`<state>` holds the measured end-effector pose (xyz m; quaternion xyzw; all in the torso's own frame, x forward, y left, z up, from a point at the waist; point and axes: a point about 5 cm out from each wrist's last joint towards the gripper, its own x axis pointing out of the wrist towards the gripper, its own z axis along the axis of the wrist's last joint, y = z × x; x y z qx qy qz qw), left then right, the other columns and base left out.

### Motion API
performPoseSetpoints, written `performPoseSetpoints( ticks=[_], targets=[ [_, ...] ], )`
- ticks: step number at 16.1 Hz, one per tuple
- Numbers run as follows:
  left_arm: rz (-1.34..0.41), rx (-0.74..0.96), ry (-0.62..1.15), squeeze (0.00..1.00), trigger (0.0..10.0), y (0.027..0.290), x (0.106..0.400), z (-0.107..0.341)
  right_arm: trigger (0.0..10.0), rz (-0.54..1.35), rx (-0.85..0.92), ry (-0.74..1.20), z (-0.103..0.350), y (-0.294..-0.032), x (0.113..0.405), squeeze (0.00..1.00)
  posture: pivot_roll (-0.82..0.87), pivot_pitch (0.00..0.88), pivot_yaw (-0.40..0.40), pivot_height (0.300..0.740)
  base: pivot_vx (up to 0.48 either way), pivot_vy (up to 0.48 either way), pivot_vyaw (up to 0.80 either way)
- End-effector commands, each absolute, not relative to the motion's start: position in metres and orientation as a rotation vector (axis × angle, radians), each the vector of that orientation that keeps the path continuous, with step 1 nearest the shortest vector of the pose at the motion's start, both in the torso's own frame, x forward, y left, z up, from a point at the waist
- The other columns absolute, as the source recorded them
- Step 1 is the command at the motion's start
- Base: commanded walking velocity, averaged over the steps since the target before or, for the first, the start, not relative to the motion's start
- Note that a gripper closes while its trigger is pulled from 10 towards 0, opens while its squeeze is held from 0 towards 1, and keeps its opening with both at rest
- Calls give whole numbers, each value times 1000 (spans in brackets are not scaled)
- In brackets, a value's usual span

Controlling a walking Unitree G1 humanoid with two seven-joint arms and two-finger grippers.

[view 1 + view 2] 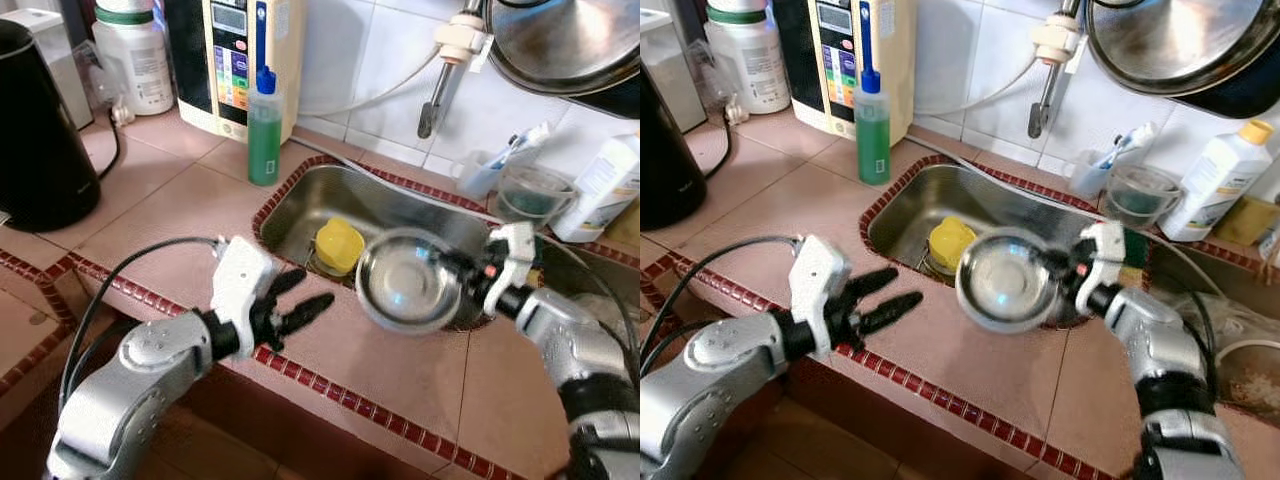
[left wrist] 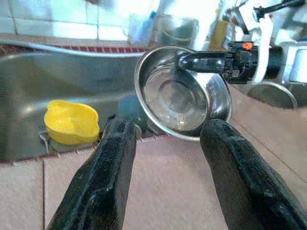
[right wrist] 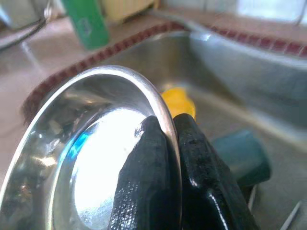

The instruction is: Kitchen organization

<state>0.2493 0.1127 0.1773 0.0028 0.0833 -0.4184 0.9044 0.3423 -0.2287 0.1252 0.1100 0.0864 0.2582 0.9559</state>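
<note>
Left eye: shiny round steel bowl (image 1: 408,282) pinched at its 3 o'clock rim by right gripper (image 1: 462,268), tilted, mouth facing camera, over sink (image 1: 300,205) front edge. Left gripper (image 1: 303,301) spread, empty, at bowl's 9 o'clock. Pink tiled counter (image 1: 180,205).

Right wrist: fingers (image 3: 144,191) clamp the rim; yellow cup (image 3: 178,101) in sink.

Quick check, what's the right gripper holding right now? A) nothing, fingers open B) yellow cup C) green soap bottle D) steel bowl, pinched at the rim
D: the right gripper is shut on the rim of the steel bowl, holding it over the sink's front edge; the left gripper hangs open beside it.
</note>
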Motion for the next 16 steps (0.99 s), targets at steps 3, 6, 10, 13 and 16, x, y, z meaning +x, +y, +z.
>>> performPoseSetpoints(
  ticks=[3, 6, 10, 13, 16],
  targets=[
    [-804, -38, 137, 0, 10000, 110, 255, 181, 2275, 415, 284, 33, 149, -234, 357, 0, 0, 47, -120, 732, 0, 0, 0],
    [-742, -36, 131, 0, 10000, 102, 254, 176, 10000, 325, 315, -52, 162, -229, 369, 0, 1, 92, -116, 732, 0, 0, 0],
    [-732, -38, 137, 0, 10000, 98, 244, 174, 10000, 277, 292, -94, 171, -226, 377, 0, 2, 159, -104, 732, 0, 0, 0],
    [-791, -55, 163, 0, 10000, 89, 229, 174, 10000, 241, 269, -118, 180, -224, 383, 0, 4, 220, -72, 732, 0, 0, 0],
    [-830, -50, 185, 0, 10000, 83, 220, 175, 10000, 231, 231, -90, 179, -220, 387, 0, 8, 253, -56, 732, 0, 0, 0]
  ],
)
